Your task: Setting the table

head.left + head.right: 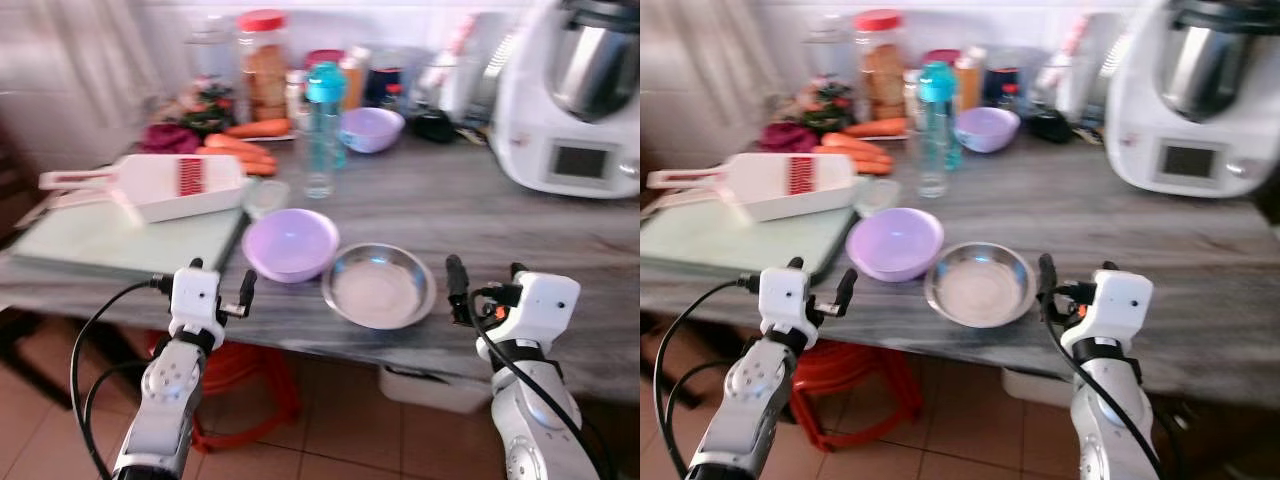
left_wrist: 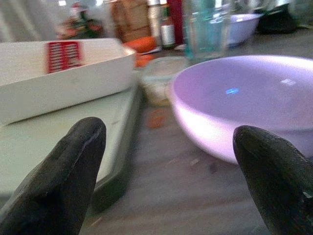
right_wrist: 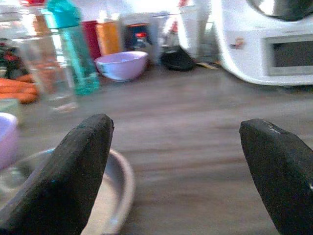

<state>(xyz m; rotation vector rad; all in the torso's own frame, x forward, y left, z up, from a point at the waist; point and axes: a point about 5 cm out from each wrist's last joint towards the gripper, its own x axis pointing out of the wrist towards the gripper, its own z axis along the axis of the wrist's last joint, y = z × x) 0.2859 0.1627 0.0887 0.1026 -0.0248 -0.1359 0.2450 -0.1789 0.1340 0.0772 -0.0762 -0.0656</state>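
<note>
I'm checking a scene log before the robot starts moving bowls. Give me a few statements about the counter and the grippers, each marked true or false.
1. The near purple bowl sits beside the steel bowl. True.
2. The left gripper holds the purple bowl. False: it is open, short of the bowl.
3. The steel bowl holds carrots. False: it looks empty; the carrots lie at the back.
4. The right gripper is open. True.
5. A white slicer rests on the green cutting board. True.

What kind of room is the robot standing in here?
Most likely a home kitchen: a worktop carries raw carrots, a white slicer on a cutting board, bowls, jars, and a white cooking machine.
</note>
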